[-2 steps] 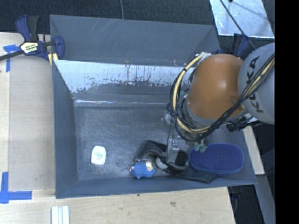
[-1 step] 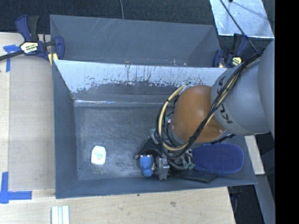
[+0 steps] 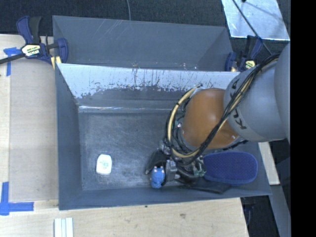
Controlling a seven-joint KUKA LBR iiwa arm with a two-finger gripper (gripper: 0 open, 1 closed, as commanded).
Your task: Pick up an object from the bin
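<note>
Grey bin (image 3: 66, 132), gripper (image 3: 163, 169) near front, grip unclear, small blue thing (image 3: 157, 177) against it, white piece (image 3: 103, 164) left, blue pad (image 3: 232, 166) right

The arm (image 3: 261, 107) is cut off at the 3 o'clock edge. Its orange cover (image 3: 207, 117) and cables (image 3: 174, 120) hide the bin floor (image 3: 123, 137) toward 4 o'clock and part of a dark blue oval thing (image 3: 236, 167). The small white thing (image 3: 103, 165) at 8 o'clock bears marks too small to read.
</note>
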